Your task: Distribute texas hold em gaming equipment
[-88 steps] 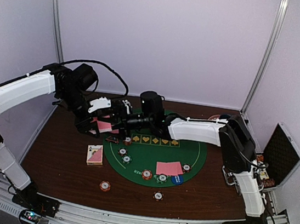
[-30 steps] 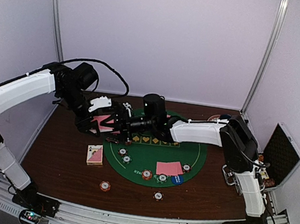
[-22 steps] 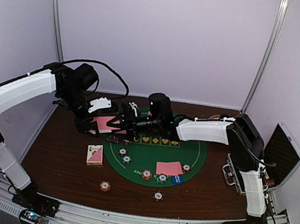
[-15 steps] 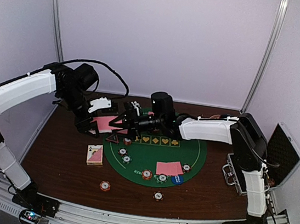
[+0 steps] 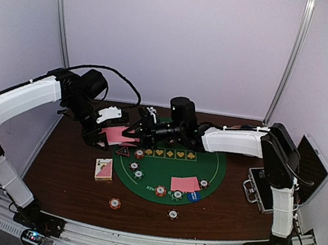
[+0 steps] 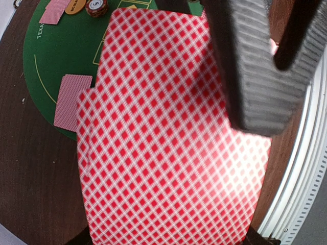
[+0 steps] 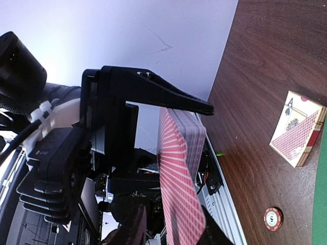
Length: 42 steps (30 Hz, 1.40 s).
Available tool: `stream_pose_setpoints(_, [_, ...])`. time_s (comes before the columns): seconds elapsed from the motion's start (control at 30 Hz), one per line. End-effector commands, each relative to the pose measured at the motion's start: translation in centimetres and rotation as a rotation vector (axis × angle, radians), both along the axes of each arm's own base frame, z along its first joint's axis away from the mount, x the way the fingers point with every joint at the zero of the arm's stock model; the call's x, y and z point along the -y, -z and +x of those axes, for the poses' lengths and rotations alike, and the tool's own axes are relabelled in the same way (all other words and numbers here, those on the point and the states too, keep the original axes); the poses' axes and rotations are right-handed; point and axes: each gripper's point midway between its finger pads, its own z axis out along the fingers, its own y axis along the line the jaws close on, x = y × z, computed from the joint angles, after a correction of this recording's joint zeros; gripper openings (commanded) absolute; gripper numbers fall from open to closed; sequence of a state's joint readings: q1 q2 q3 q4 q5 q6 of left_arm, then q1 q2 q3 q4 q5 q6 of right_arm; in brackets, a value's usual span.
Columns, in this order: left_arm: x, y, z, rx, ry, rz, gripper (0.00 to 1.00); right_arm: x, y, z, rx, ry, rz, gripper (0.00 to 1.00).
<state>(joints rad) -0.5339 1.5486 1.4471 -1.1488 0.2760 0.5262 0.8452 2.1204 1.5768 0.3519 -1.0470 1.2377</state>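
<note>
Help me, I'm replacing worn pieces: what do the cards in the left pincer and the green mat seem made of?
The held cards: probably coated paper stock, slightly glossy; thin stacked edges and glare on the red lattice print. The green mat: likely felt or fabric, matte; no shine.

Glossy paper cards (image 6: 168, 138), wooden table (image 5: 67, 170)

Left arm (image 5: 24, 101) arcs in from the left, elbow high, wrist bent down and to the right. Left claw (image 5: 107, 134) clamped on the card deck (image 6: 168, 138). Right arm (image 5: 234, 141) reaches flat across toward it. Right claw (image 5: 131, 133) meets the left one (jaws apart, straddling the deck's edge).
</note>
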Motion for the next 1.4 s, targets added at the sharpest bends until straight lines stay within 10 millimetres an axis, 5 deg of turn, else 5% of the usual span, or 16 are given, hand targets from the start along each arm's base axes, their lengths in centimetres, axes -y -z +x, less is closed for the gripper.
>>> stream_pose_setpoints(0.0, [0.3, -1.3, 0.5, 0.042, 0.005, -0.036, 0.0, 0.9, -2.2, -0.1, 0.045, 0.006, 0.028, 0.29])
stream_pose_setpoints(0.23, [0.1, -1.0, 0.3, 0.04, 0.004, -0.028, 0.0, 2.6, -2.4, 0.8, 0.07, 0.03, -0.019, 0.07])
stream_pose_setpoints(0.47, [-0.2, -0.6, 0.2, 0.037, 0.0, -0.012, 0.0, 6.2, -2.6, 2.5, 0.145, 0.062, -0.11, 0.0])
stream_pose_setpoints(0.6, [-0.4, -0.6, 0.2, 0.042, -0.006, -0.005, 0.0, 9.2, -0.4, 3.4, 0.206, 0.06, -0.293, 0.0])
stream_pose_setpoints(0.83, [-1.0, -0.3, -0.2, 0.044, -0.013, 0.008, 0.0, 14.0, 3.1, 6.8, 0.597, 0.037, -0.733, 0.0])
stream_pose_setpoints(1.0, [-1.6, -0.3, -0.4, 0.042, -0.026, 0.009, 0.0, 14.7, 4.7, 8.8, 0.916, -0.006, -0.934, 0.0])
stream_pose_setpoints(1.37, [-2.0, -0.6, -0.6, 0.046, -0.034, 0.011, 0.0, 12.0, 7.3, 12.9, 1.496, -0.083, -1.268, 0.0])
